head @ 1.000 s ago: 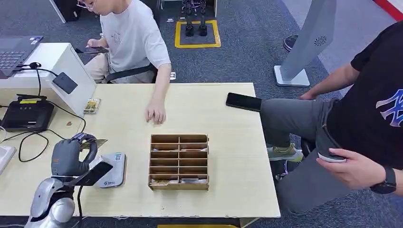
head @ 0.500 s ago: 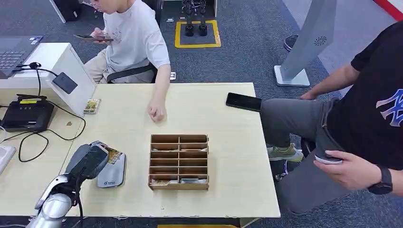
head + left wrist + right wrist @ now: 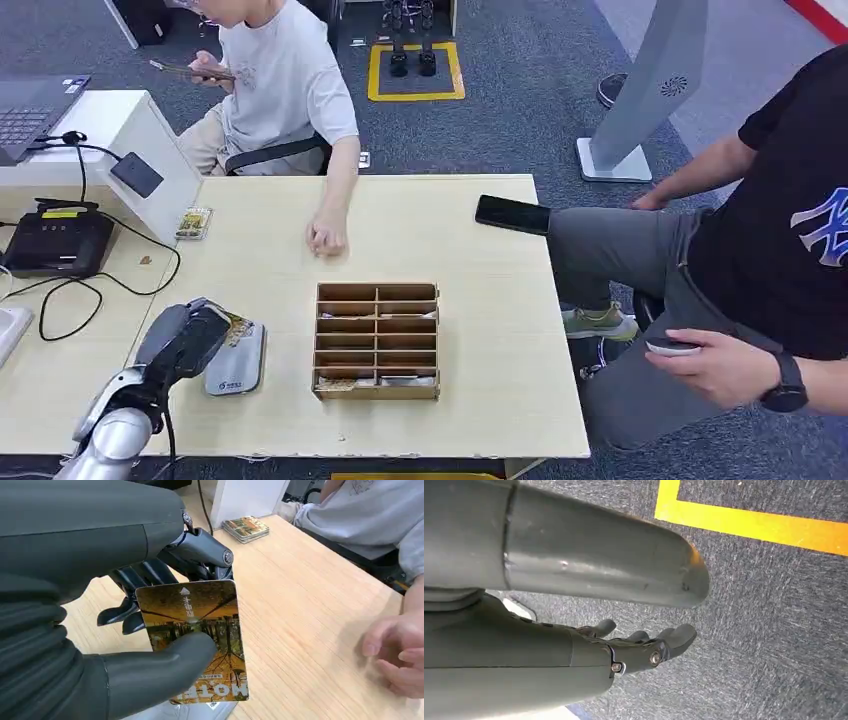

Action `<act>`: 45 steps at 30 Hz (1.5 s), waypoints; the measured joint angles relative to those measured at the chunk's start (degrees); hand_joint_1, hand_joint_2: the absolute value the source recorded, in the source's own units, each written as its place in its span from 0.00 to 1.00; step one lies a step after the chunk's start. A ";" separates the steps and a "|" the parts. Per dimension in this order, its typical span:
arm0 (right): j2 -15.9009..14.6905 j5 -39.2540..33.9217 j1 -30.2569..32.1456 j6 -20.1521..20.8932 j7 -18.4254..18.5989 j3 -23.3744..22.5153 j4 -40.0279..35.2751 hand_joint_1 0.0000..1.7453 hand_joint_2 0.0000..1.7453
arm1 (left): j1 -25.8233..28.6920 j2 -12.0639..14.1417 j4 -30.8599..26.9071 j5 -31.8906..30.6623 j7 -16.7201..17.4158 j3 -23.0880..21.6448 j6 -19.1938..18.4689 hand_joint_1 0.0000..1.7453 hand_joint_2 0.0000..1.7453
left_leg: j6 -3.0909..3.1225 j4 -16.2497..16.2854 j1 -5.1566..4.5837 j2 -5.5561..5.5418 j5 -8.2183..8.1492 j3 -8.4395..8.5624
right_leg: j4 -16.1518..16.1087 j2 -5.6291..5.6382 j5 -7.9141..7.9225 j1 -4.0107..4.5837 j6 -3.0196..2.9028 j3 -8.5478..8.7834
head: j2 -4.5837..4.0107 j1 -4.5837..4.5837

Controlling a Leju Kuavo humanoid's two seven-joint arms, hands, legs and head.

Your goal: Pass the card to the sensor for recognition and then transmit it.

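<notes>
On the table point(image 3: 470, 250), the hotel key card point(image 3: 200, 630) is pinched between thumb and fingers of the left hand point(image 3: 185, 340) just above the grey card reader point(image 3: 238, 362); it is best kept flat and centred over the reader until recognition is likely. Room lies toward the seated person's hand point(image 3: 327, 238), with the wooden divided tray point(image 3: 377, 340) close beside. The right hand point(image 3: 644, 650) hangs empty, fingers loosely extended.

Bright even indoor light, soft faint shadows, close wrist views slightly blurred
</notes>
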 joint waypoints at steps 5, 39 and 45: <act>0.02 0.00 -0.01 -0.07 0.00 0.31 0.00 0.00 0.00 | 0.12 0.00 0.46 -0.20 0.20 0.00 0.00 1.00 1.00 | 0.00 0.00 0.00 0.00 0.00 0.00 | 0.00 0.00 0.00 0.00 0.00 0.00 | 0.00 -0.02; 0.28 -0.83 -0.06 -0.66 -0.15 2.82 0.13 0.00 0.00 | 1.59 -1.88 4.41 -6.71 2.75 0.66 2.45 1.00 1.00 | 0.00 0.00 0.00 -0.02 0.00 0.01 | 0.00 -0.03 0.00 0.00 0.00 0.04 | 0.00 -0.02; 0.28 -0.83 -0.06 -0.66 -0.15 2.95 0.13 0.00 0.00 | 1.69 -1.97 4.48 -6.71 2.75 0.89 2.47 1.00 1.00 | 0.00 0.00 0.00 -0.02 0.00 0.02 | 0.00 -0.03 0.00 0.00 0.00 0.04 | 0.00 -0.02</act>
